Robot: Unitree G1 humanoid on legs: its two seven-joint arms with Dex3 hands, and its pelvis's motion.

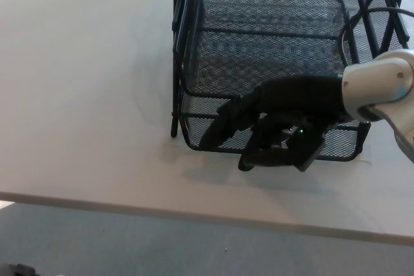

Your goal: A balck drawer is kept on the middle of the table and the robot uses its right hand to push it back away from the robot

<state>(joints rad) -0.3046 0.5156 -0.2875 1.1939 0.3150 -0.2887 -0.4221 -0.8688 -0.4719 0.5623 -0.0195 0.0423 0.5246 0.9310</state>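
We see soft, even, fairly dim light on the table (84, 95), with a blown-out white patch at its far left corner. The mesh drawer (272, 37) throws a faint shadow left and toward the near edge. The right hand (275, 127) reads as a nearly featureless black mass. Mesh is slightly soft, mildly noisy.

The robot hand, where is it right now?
In the head view, the right robot hand comes in from the right and sits against the near front edge of the black mesh drawer, above the pale table.
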